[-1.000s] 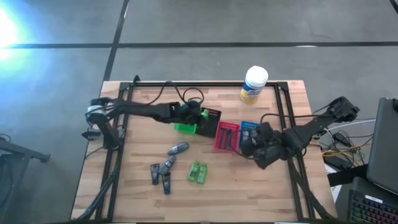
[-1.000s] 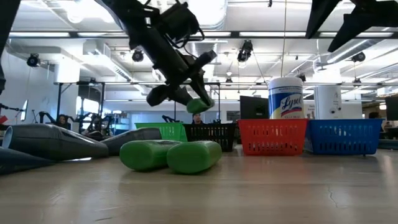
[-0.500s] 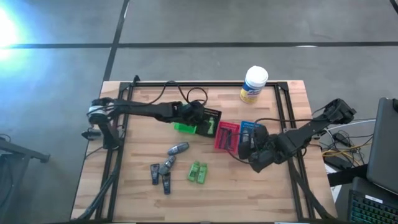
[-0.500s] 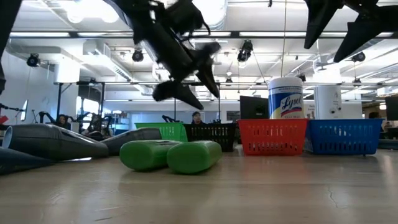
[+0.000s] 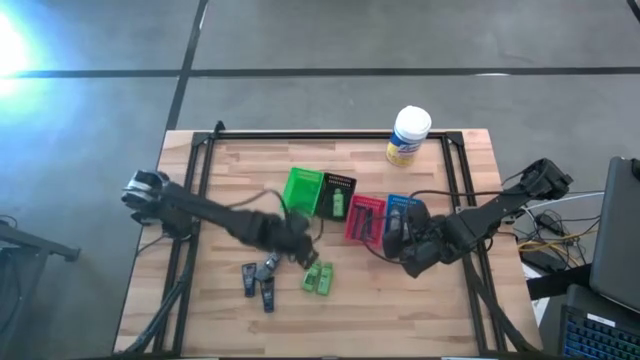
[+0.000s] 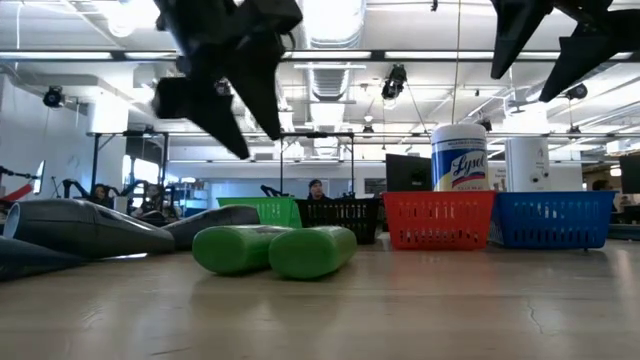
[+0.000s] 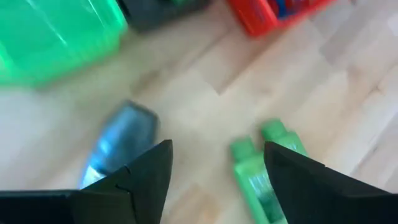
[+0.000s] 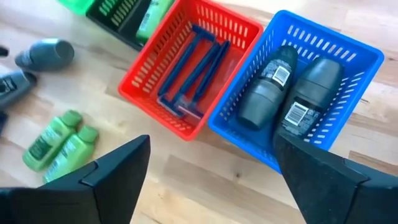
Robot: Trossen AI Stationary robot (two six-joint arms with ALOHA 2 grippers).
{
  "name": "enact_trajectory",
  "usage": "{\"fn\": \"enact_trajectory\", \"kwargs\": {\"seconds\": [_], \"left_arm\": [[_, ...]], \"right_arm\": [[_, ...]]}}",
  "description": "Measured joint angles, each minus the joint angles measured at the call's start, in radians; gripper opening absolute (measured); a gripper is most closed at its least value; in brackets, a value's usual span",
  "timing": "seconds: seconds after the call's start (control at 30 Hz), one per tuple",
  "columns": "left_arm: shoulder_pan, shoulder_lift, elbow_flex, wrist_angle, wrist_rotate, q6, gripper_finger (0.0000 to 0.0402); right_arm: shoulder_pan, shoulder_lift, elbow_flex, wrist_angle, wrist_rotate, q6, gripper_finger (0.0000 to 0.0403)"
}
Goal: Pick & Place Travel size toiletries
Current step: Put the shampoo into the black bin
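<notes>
Both jaws stand open and empty. Your left gripper [image 5: 296, 247] hangs over the grey tube [image 7: 118, 144] and green packets [image 5: 318, 277] lying mid-table. Your right gripper [image 5: 400, 243] waits beside the red bin [image 8: 189, 73] and blue bin [image 8: 298, 87], which already hold toiletries.

Two dark, slender jointed arms with black cables, each ending in flat, angular black fingers [image 8: 118, 171].
</notes>
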Motion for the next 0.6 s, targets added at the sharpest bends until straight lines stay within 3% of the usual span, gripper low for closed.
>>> {"fn": "enact_trajectory", "kwargs": {"seconds": [0.3,0.6], "left_arm": [[-0.153,0.113,0.003,0.059,-0.026,-0.277,0.0257],[-0.177,0.257,0.113,0.04,-0.018,-0.298,0.0257]], "right_arm": [[0.008,0.002,-0.005,0.0,-0.03,-0.073,0.0343],[0.035,0.002,-0.005,-0.001,-0.031,-0.066,0.0321]]}}
